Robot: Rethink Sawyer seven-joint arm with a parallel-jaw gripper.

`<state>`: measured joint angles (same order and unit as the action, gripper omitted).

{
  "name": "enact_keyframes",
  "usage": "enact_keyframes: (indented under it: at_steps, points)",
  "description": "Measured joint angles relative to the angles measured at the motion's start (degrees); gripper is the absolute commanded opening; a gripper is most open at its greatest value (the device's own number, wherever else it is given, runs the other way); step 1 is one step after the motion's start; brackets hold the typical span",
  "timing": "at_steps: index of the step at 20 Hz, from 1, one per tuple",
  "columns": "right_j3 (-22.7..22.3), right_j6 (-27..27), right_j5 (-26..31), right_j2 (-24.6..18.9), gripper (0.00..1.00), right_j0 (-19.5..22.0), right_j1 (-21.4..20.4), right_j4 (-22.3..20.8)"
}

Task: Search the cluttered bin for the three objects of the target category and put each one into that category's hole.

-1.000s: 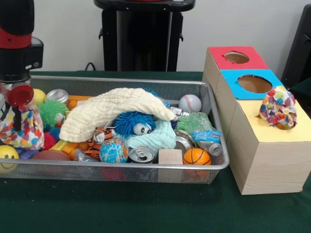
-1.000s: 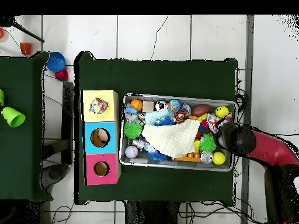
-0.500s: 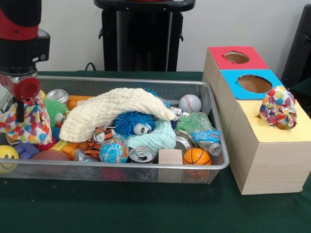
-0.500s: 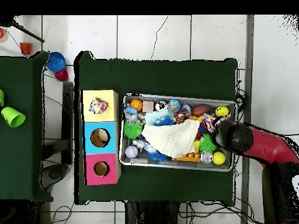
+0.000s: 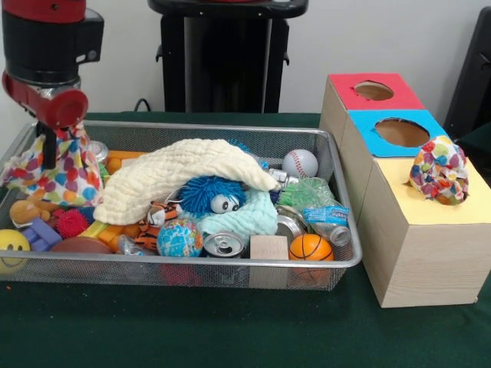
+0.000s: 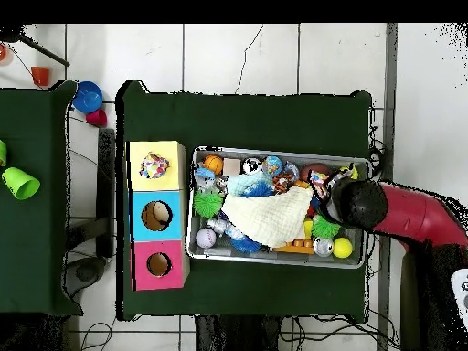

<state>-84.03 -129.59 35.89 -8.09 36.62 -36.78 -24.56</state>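
the spotted cloth (image 5: 54, 170) is hanging from the pincer (image 5: 47, 142) above the left end of the wire bin (image 5: 322, 264) in the front view, and the pincer is closing on its top, so the cloth is drooping in a bunch with its lower edge just over the toys. in the overhead view the arm (image 6: 402, 212) is reaching over the bin's right end and is hiding most of this cloth. under the cloth a red spiky ball (image 5: 70, 223) and a yellow smiley ball (image 5: 12, 244) are lying. a cream towel (image 5: 173, 176) is spreading over the middle of the bin, and a blue fuzzy toy with eyes (image 5: 209, 195) is peeking from under it. a globe ball (image 5: 179, 238), a can (image 5: 224, 244), a wooden block (image 5: 269, 248) and a small basketball (image 5: 311, 248) are sitting along the near wall, and a baseball (image 5: 300, 162) is at the far right. beside the bin a box with red, blue and yellow tops (image 5: 406, 253) is standing on the green bench (image 5: 192, 326). a second spotted cloth (image 5: 439, 170) is resting on the yellow top.
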Motion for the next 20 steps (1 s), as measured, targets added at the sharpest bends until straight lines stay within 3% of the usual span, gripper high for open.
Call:
enact_keyframes:
  at_steps: [3, 11, 20]
  points:
    - [-0.05, 0.0, 3.58, 0.01, 0.0, -1.63, -2.49, 1.77]
    - [-0.21, 0.0, 14.84, 0.03, 0.0, -7.22, -10.3, 12.44]
    - [-0.22, -0.06, 16.03, 1.77, 0.0, -15.68, -12.71, 18.09]
